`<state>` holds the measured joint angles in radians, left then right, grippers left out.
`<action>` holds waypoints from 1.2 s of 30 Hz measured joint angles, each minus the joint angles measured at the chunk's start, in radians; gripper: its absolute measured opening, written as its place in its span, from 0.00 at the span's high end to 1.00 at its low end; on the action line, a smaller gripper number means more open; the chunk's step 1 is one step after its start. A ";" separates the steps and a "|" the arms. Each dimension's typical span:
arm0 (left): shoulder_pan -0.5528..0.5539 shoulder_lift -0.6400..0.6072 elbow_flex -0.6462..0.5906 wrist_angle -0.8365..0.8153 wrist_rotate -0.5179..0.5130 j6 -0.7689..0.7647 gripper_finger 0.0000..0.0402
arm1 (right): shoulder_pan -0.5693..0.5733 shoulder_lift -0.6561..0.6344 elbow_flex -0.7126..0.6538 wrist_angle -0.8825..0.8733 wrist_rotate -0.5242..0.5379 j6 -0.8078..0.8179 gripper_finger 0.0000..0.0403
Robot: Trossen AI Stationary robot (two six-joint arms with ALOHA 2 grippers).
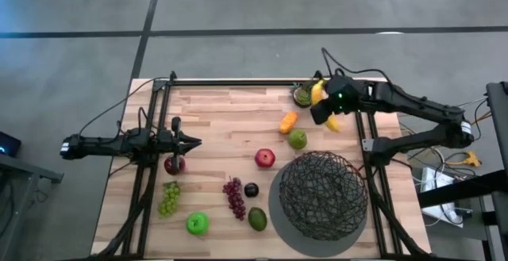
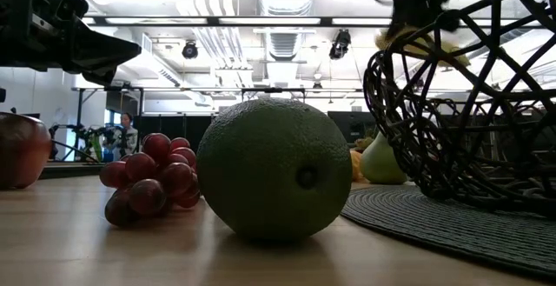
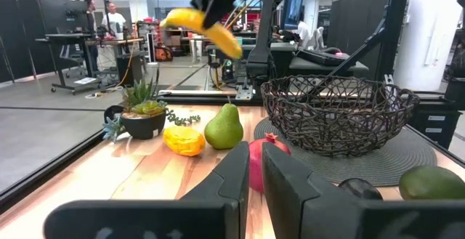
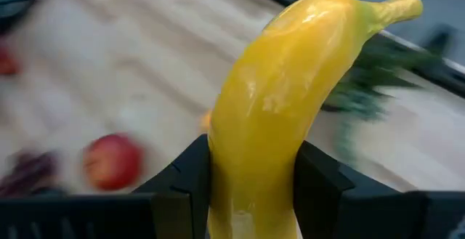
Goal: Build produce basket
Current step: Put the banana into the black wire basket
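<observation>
The right hand [image 1: 327,109] hangs over the far right part of the wooden surface [image 1: 214,134], closed around a yellow banana [image 1: 320,94] just beside a small potted plant [image 1: 302,96]. Nearer lies the wire basket [image 1: 321,193] on a grey disc [image 1: 282,217], with a green pear [image 1: 298,139], an orange piece [image 1: 289,121] and a pomegranate [image 1: 264,159] to its far left. The left hand [image 1: 190,143] waits at the left side, above a red apple [image 1: 174,164], with green grapes [image 1: 169,199], a green apple [image 1: 197,224], purple grapes [image 1: 235,197], a plum [image 1: 251,189] and an avocado [image 1: 257,218] along the near edge.

Bright even overhead light, ceiling strip lamps glaring white above the avocado [image 2: 274,167], soft shadow beneath it, motion-blurred background behind the sharp, glossy banana [image 4: 290,101], highlights along its skin
</observation>
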<state>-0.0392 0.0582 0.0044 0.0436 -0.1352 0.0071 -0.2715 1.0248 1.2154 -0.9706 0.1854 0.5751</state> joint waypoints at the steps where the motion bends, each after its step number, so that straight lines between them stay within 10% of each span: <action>1: 0.000 0.000 0.000 0.000 0.000 0.000 0.95 | 0.045 0.007 0.023 0.001 0.000 0.000 0.68; 9: 0.000 0.000 0.000 0.000 0.000 0.000 0.95 | 0.423 0.114 0.184 -0.030 -0.021 0.013 0.68; 18: 0.000 0.000 0.000 0.000 0.000 0.000 0.95 | 0.734 0.303 0.282 -0.098 -0.311 0.156 0.62; 36: 0.000 0.000 0.000 0.000 0.000 0.000 0.95 | 0.951 0.602 0.287 -0.152 -0.176 0.187 0.69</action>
<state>-0.0392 0.0586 0.0044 0.0434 -0.1352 0.0071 0.6791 1.6266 1.5024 -1.1224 0.0093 0.7617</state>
